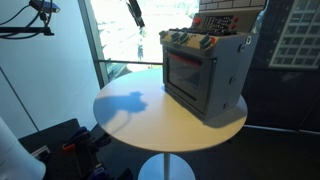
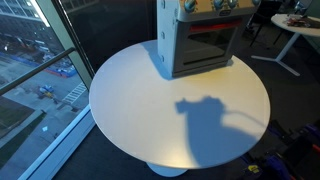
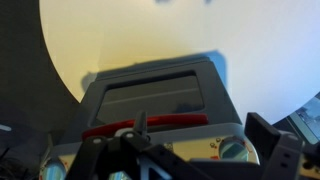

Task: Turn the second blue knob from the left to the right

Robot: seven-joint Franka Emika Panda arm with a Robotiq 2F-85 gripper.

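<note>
A grey toy oven with a red door handle stands at the far edge of a round white table; it also shows in the other exterior view. Small knobs line its top front panel. In the wrist view I look down on the oven, its red handle and one bluish knob between the fingers. I cannot tell which knob in the row this is. My gripper is open and empty. It hangs high at the top of an exterior view.
Large windows and a railing stand behind the table. Another table with clutter stands off to the side. The arm's shadow falls on the tabletop in front of the oven.
</note>
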